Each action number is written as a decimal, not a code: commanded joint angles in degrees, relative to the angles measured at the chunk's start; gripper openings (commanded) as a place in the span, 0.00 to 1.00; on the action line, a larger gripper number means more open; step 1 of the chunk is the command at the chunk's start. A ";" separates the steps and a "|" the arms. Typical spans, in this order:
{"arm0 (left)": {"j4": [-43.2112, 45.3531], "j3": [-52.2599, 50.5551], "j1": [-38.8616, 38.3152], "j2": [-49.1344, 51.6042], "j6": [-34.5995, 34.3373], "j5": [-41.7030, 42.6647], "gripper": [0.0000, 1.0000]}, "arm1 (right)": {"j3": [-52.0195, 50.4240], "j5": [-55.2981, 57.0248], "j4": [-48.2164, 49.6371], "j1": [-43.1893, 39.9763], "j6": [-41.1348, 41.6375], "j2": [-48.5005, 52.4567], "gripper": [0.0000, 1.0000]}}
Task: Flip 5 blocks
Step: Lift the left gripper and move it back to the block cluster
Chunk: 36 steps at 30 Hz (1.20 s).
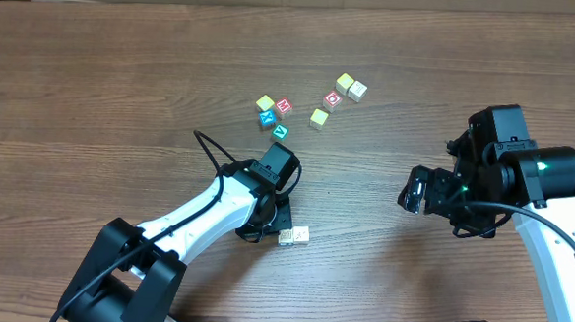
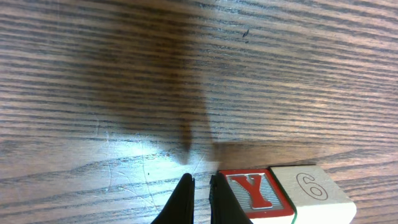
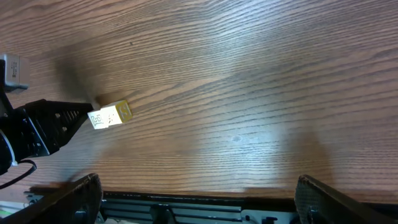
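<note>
While most blocks point(image 1: 283, 107) cluster on the counter point(image 1: 94, 92) overhead, a pair point(image 1: 293, 237) lies just beside the left hand point(image 1: 282, 223). Left wrist view — fingers point(image 2: 183, 199) pressed together, empty, against the red "Y" block point(image 2: 255, 190). Right wrist view — right hand point(image 3: 199, 186) wide, empty.

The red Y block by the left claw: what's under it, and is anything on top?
Nothing is stacked on the red Y block. It sits on the wooden table, touching a pale block marked 6. Its bottom face lies against the wood, hidden.
</note>
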 commanded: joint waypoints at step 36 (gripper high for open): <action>-3.78 40.13 8.68 24.15 7.76 -6.86 0.61 | 0.90 0.44 2.16 0.33 -0.42 -0.57 1.00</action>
